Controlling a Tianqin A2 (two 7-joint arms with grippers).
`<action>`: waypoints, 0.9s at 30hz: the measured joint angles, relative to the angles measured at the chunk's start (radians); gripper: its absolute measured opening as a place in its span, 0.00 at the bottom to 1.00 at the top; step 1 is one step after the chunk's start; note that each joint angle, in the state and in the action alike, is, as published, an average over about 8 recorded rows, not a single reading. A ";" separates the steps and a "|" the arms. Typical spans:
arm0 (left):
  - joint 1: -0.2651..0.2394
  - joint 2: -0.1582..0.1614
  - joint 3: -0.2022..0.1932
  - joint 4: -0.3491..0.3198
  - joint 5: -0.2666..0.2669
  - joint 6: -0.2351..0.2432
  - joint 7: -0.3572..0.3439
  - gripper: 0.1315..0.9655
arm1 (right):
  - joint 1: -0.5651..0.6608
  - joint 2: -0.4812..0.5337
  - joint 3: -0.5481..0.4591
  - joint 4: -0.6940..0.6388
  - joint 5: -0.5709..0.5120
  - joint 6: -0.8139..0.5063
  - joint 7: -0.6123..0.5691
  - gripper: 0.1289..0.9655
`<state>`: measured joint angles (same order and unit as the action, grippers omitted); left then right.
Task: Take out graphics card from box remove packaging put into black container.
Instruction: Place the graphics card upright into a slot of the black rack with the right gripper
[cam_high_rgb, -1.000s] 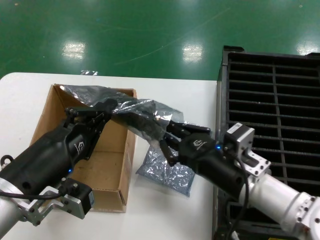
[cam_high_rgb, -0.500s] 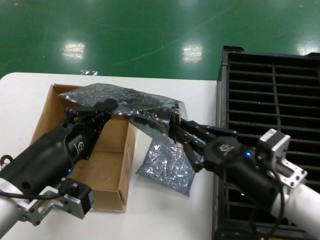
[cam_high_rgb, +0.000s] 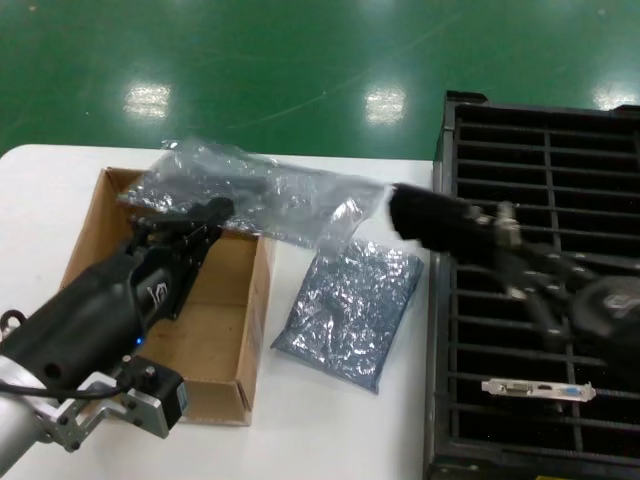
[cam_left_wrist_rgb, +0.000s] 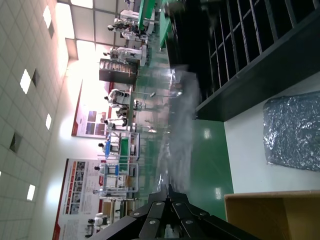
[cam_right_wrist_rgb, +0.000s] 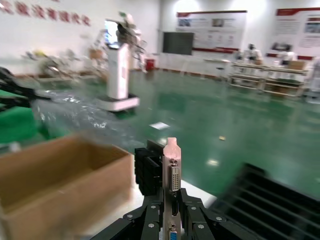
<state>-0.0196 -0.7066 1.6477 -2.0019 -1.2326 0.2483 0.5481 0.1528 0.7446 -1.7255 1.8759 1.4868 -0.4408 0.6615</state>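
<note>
Translucent grey-blue plastic marks the packaging (cam_high_rgb: 255, 190), which you will find held in the air above the far end of the box (cam_high_rgb: 90, 225) and stretching toward the black container (cam_high_rgb: 545, 150). Note that the left gripper (cam_high_rgb: 205, 222) is closed on the near edge of this bag; in the left wrist view its fingers (cam_left_wrist_rgb: 165, 207) meet at a point where the film (cam_left_wrist_rgb: 180, 135) begins. The bag looks empty and hangs slack.

Observe the right gripper (cam_right_wrist_rgb: 170, 212) in the right wrist view: its jaws are clamped on the graphics card (cam_right_wrist_rgb: 171, 172), gripping it by the lower part, with the silver bracket and its white port standing upright above the fingertips. In the head view the right arm is motion-blurred over the black container, and the card appears as a dark shape (cam_high_rgb: 435, 222) at the container's far-left edge, right beside the end of the bag.

Check the table (cam_high_rgb: 330, 420) between the box and the container: a second anti-static bag (cam_high_rgb: 345, 310) lies flat there. One further card bracket (cam_high_rgb: 530, 388) rests in a slot near the front of the black container. The box sits open on the table, its floor visible beside the left arm.
</note>
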 joint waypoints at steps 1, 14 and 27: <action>0.000 0.000 0.000 0.000 0.000 0.000 0.000 0.01 | -0.019 0.014 0.028 0.013 -0.017 -0.001 0.021 0.07; 0.000 0.000 0.000 0.000 0.000 0.000 0.000 0.01 | -0.186 0.051 0.260 0.105 -0.164 -0.044 0.147 0.07; 0.000 0.000 0.000 0.000 0.000 0.000 0.000 0.01 | -0.182 0.047 0.259 0.108 -0.179 -0.052 0.154 0.07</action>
<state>-0.0196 -0.7066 1.6477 -2.0019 -1.2326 0.2483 0.5482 -0.0293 0.7917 -1.4662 1.9843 1.3075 -0.4927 0.8159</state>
